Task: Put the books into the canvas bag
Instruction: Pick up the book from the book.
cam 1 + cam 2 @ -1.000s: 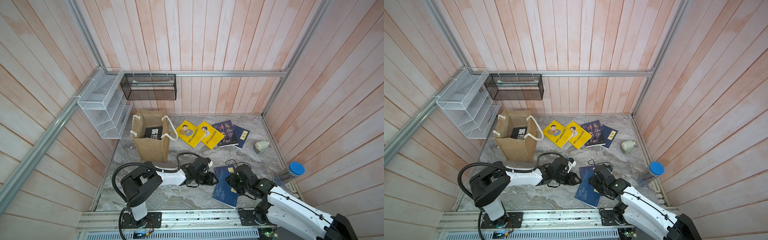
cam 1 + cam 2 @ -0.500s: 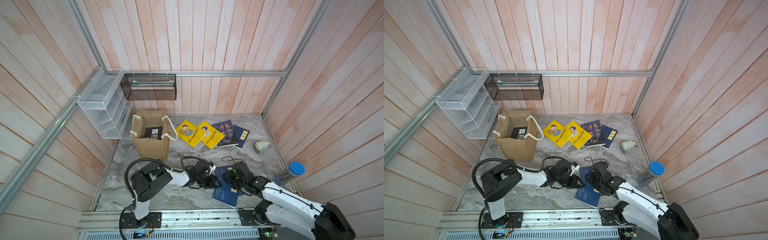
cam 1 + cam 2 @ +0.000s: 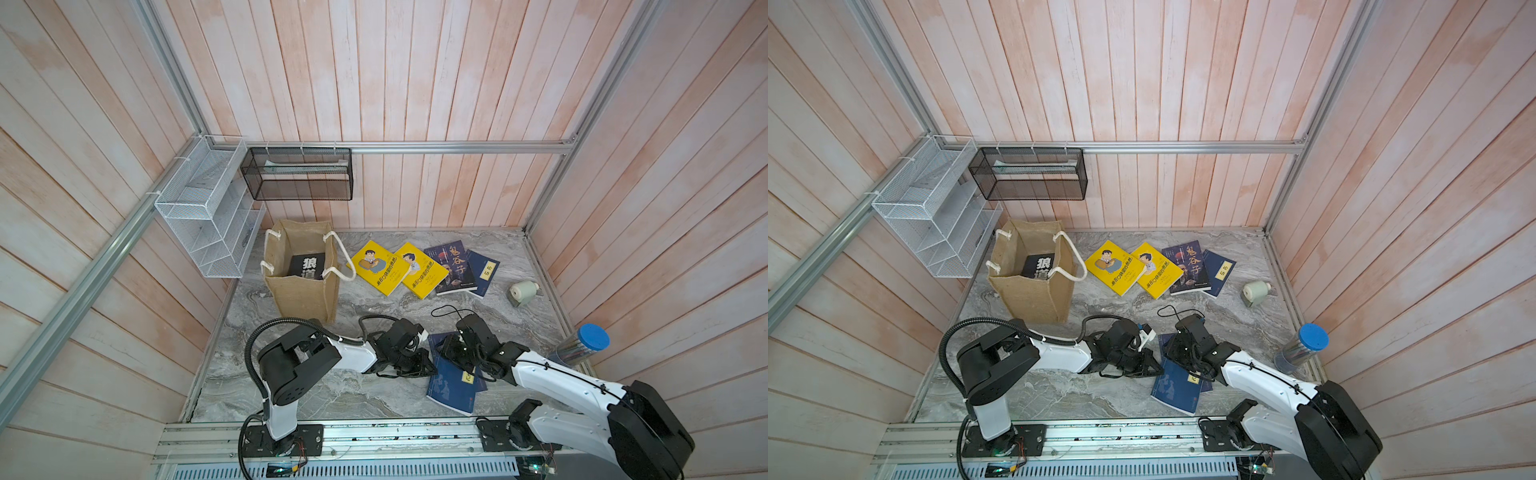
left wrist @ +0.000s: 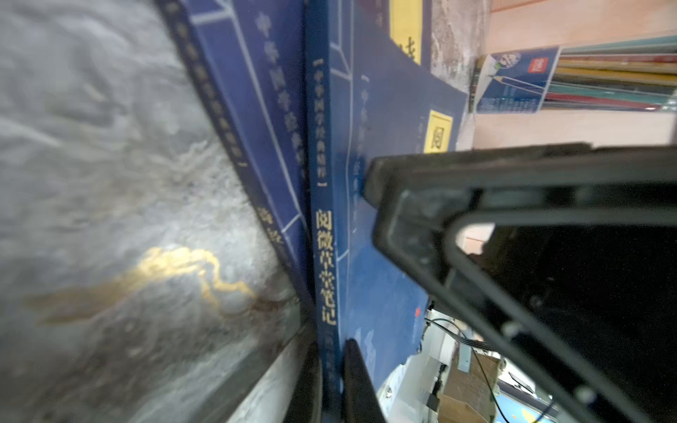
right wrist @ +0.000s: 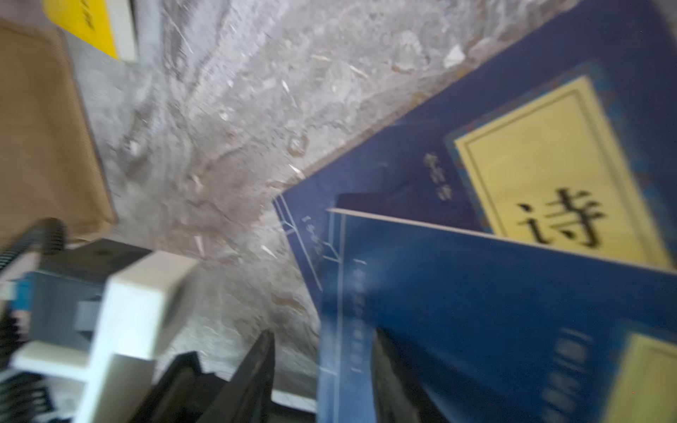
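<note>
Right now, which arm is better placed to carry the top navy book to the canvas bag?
Left, most likely. The left gripper is shut on the spine of the top navy book, and its arm is nearer the canvas bag. The right gripper stands open over the cover, on the far side.

Pale plank walls [image 3: 415,83] – grey marbled floor [image 3: 395,303] (white wire rack [image 3: 195,216] mounted).
</note>
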### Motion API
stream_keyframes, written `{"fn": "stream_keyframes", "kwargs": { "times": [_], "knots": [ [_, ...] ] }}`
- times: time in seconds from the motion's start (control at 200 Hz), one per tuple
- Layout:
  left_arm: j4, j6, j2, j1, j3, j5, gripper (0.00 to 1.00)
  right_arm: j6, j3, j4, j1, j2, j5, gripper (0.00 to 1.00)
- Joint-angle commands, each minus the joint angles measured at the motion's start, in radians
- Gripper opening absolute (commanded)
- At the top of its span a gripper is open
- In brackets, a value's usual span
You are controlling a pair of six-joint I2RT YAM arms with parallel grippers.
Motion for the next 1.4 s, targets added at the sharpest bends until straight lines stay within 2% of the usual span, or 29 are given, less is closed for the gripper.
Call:
{"fn": "stream_keyframes", "kwargs": {
  "times": [0.0, 0.24, 0.37, 0.73, 0.9, 1.09, 1.25, 1.395],
  "knots": [
    [-0.122, 0.091, -0.119, 0.030, 0.039, -0.107, 0.00, -0.142, 0.127, -0.182, 0.000, 0.020, 0.045, 0.50],
    [-0.197, 0.113, -0.248, 0.122, -0.039, -0.203, 0.00, -0.224, 0.203, -0.208, -0.002, 0.049, 0.047, 0.52],
    [-0.200, 0.112, -0.284, 0.156, -0.076, -0.216, 0.00, -0.225, 0.197, -0.206, -0.001, 0.074, -0.014, 0.53],
    [-0.034, 0.070, -0.279, 0.235, -0.183, -0.176, 0.00, -0.125, 0.021, -0.005, -0.044, 0.082, -0.127, 0.54],
    [-0.062, 0.100, -0.282, 0.265, -0.187, -0.161, 0.00, -0.080, -0.052, 0.120, -0.046, 0.102, -0.142, 0.54],
    [-0.072, 0.116, -0.290, 0.293, -0.201, -0.138, 0.00, -0.068, -0.056, 0.240, -0.046, 0.204, -0.194, 0.51],
    [-0.021, 0.098, -0.269, 0.293, -0.197, -0.085, 0.06, -0.093, -0.022, 0.262, -0.045, 0.292, -0.229, 0.46],
    [0.037, 0.065, -0.246, 0.293, -0.195, -0.084, 0.15, -0.102, -0.025, 0.278, -0.041, 0.317, -0.242, 0.41]
  ]
}}
